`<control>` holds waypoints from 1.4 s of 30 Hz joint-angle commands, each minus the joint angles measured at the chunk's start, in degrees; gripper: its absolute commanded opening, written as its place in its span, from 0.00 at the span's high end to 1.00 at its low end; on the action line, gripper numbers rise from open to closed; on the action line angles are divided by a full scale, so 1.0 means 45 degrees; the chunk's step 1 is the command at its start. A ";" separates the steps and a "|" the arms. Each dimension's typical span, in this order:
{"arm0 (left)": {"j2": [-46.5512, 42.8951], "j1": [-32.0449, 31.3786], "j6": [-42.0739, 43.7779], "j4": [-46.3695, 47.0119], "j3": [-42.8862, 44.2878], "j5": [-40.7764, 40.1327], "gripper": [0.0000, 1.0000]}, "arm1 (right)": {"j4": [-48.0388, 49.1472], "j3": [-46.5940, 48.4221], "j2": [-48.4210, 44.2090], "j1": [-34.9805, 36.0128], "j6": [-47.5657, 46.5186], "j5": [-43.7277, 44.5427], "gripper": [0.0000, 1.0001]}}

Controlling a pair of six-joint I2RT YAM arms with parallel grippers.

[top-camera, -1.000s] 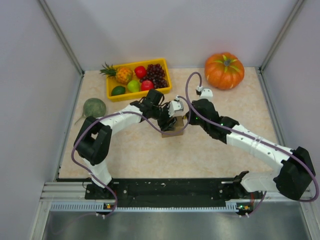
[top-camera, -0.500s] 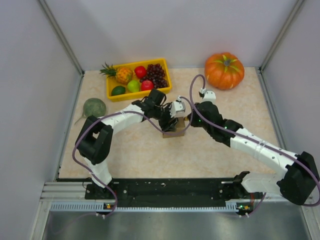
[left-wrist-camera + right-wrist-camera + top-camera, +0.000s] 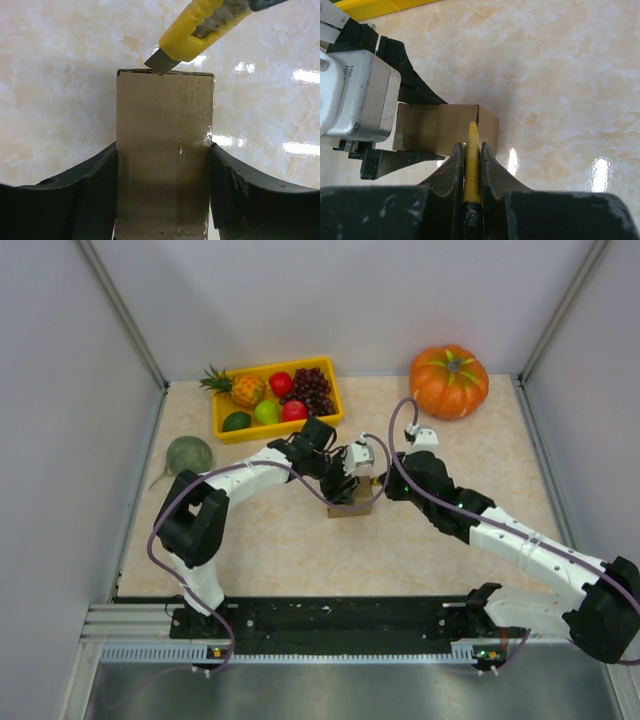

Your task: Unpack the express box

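Right arm point(image 3: 520, 540) has swung outward, setting the utility knife point(image 3: 197, 27) blade on the far edge of the express box point(image 3: 164, 160) at mid-table point(image 3: 300, 550). Right gripper point(image 3: 471, 150) is fully closed on the knife. Left gripper point(image 3: 163, 147), partly open, clamps the box sides. Seam cutting appears to be in progress.

Left gripper point(image 3: 162, 165), right gripper point(image 3: 472, 150) and knife point(image 3: 195, 30) are crowding the express box point(image 3: 162, 130). Tray point(image 3: 280, 430) and pumpkin point(image 3: 449, 381) are clear of the far edge.

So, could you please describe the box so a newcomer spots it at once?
From the orange pumpkin, look toward the middle of the table. The box there is the only brown cardboard thing, a yellow knife at its edge.
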 commanded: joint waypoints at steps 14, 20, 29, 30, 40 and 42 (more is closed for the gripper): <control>0.0949 0.0165 -0.0532 -0.0722 0.0533 -0.1548 0.86 | -0.1018 -0.1324 -0.1318 0.0311 -0.0327 -0.2388 1.00; 0.1066 0.0165 -0.0532 -0.0839 0.0650 -0.1567 0.87 | -0.1155 -0.1559 -0.1651 0.0312 -0.0444 -0.2681 1.00; 0.1145 0.0165 -0.0551 -0.0898 0.0729 -0.1646 0.87 | -0.1389 -0.1812 -0.1982 0.0350 -0.0327 -0.3169 1.00; 0.1126 0.0165 -0.0551 -0.0917 0.0748 -0.1646 0.87 | -0.1448 -0.1813 -0.2099 0.0350 -0.0327 -0.3170 1.00; 0.1145 0.0165 -0.0512 -0.0976 0.0748 -0.1606 0.87 | -0.2327 -0.1676 -0.2861 0.0370 -0.0366 -0.3053 1.00; 0.1106 0.0165 -0.0473 -0.1015 0.0729 -0.1529 0.87 | -0.2385 -0.1618 -0.2978 0.0350 -0.0308 -0.2975 1.00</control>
